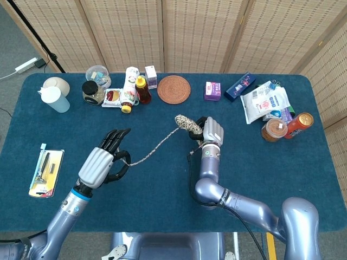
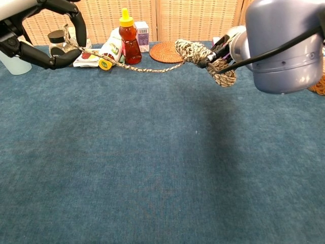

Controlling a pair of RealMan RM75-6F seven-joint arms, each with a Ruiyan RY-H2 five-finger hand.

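**A:** Looking at the rope pic, going left to right: left hand [image 1: 103, 161] has the free end of the rope [image 1: 154, 147] nipped between thumb and curled fingers, rest of the fingers sticking fwd. Cord sags from there, dips toward the bench [image 1: 65, 130] mid-span, then climbs to the wound bundle [image 1: 187, 124] on the right. Right hand [image 1: 211, 131] is wrapped round that bundle, fingers closed on it, w/ loops poking out both sides of the fist.

**B:** So both hands are holding, nothing open?

**A:** Yep. Whole thing is up near bench centre, in front of the honey bottle [image 2: 130, 40] and the woven coaster [image 1: 174, 88].

**B:** How's it gonna behave tho?

**A:** IMO light, totally limp, braided so prob decent friction, not fragile. Won't hold any shape, slack just droops. Single strand is thin, so a fingertip pinch like the left one can slip if pulled hard. Bundle is the fat bit, easiest to grab w/ a full wrap, but squeeze too loosely and coils could shed off the ends. Best holds IMO: bundle's middle, and the strand close to its tip.
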